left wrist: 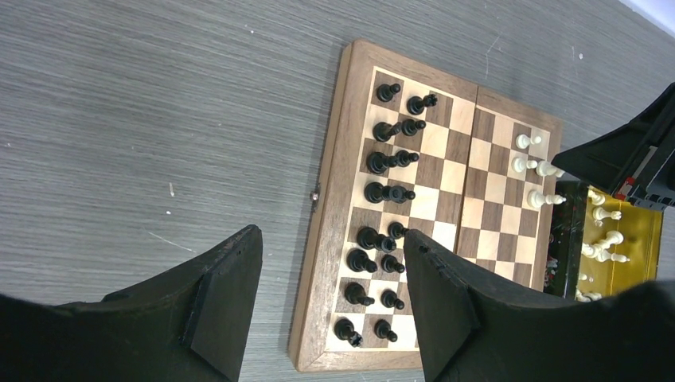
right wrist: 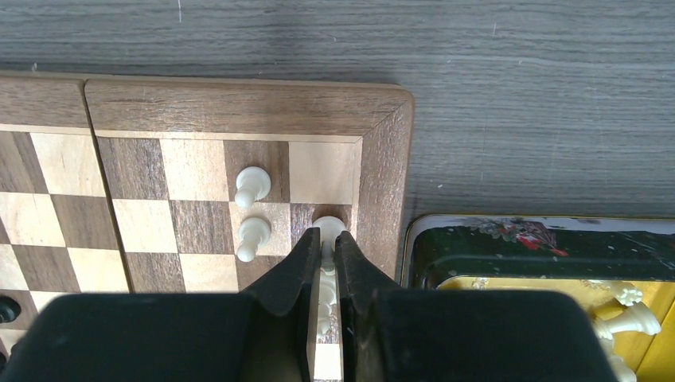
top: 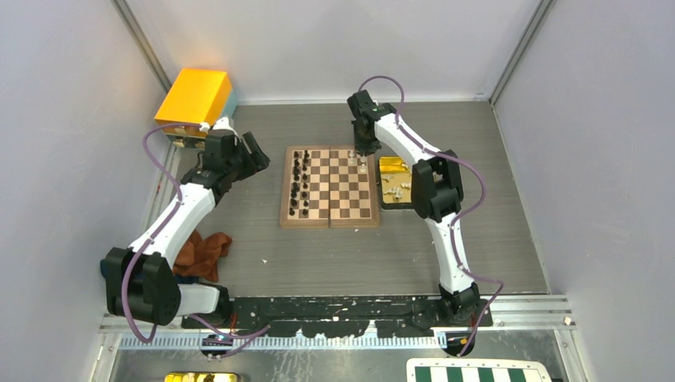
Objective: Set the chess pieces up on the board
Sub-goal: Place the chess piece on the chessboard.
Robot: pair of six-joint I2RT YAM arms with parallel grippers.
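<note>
The wooden board (top: 330,221) lies mid-table. Black chess pieces (top: 299,181) fill its two left columns, seen close in the left wrist view (left wrist: 380,195). A few white pieces (left wrist: 529,163) stand at its far right corner. My right gripper (right wrist: 326,237) is shut on a white piece (right wrist: 329,226) over a dark square by the board's right frame, next to two white pawns (right wrist: 252,210). In the top view that gripper (top: 364,153) hangs over the far right corner. My left gripper (left wrist: 330,239) is open and empty, hovering above the board's left edge (top: 256,153).
A gold tray (top: 393,165) with loose white pieces (right wrist: 629,317) touches the board's right side. A gold box (top: 195,95) stands at the back left, a brown cloth (top: 203,251) lies near the left arm, and a green-and-white board (top: 477,372) shows at the bottom edge.
</note>
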